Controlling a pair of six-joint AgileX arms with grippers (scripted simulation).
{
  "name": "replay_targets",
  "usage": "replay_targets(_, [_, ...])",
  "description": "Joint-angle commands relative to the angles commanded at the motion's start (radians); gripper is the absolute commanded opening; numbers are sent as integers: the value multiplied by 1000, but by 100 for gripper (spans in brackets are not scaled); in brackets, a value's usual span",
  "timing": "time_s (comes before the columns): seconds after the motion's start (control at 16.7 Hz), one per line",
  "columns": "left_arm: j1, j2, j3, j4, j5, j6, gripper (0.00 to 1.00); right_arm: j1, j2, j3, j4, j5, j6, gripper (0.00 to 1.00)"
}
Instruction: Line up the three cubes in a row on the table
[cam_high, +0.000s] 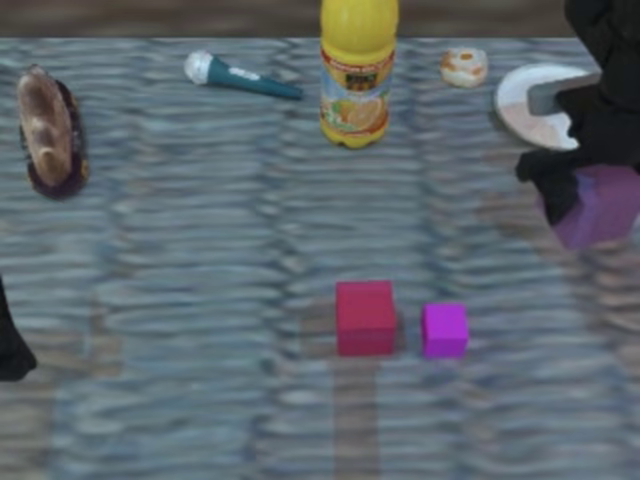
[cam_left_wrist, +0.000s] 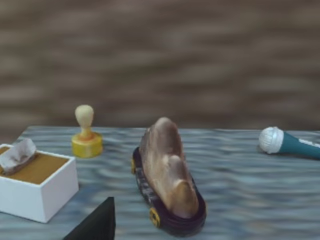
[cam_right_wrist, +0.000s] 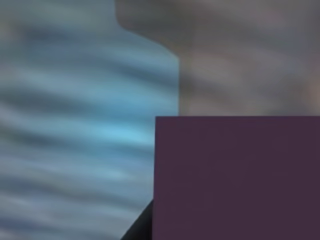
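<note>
1. Tabletop (cam_high: 200, 250) — blue-grey rippled cover with brownish patches and a dark wood far edge.
2. Right arm — at the top view's right side; its tool (cam_high: 560, 185) is at the purple cube, and whether the fingers are closed on it cannot be told.
3. Left arm — parked at the left edge; only a dark tip of its tool (cam_high: 12, 350) shows, fingers not visible.
4. Purple cube (cam_high: 600, 205) — largest, near the right edge, partly under the right arm; it fills much of the right wrist view.
5. Crimson cube (cam_high: 365, 318) — mid-sized, on the tabletop near the centre.
6. Magenta cube (cam_high: 444, 330) — smallest, just right of the crimson cube, a narrow gap between them.
</note>
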Motion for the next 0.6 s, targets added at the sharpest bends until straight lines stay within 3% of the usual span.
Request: replay_targets(0.6, [0,0,0,0,0,0,100,519,417,802,-368,4,746,0])
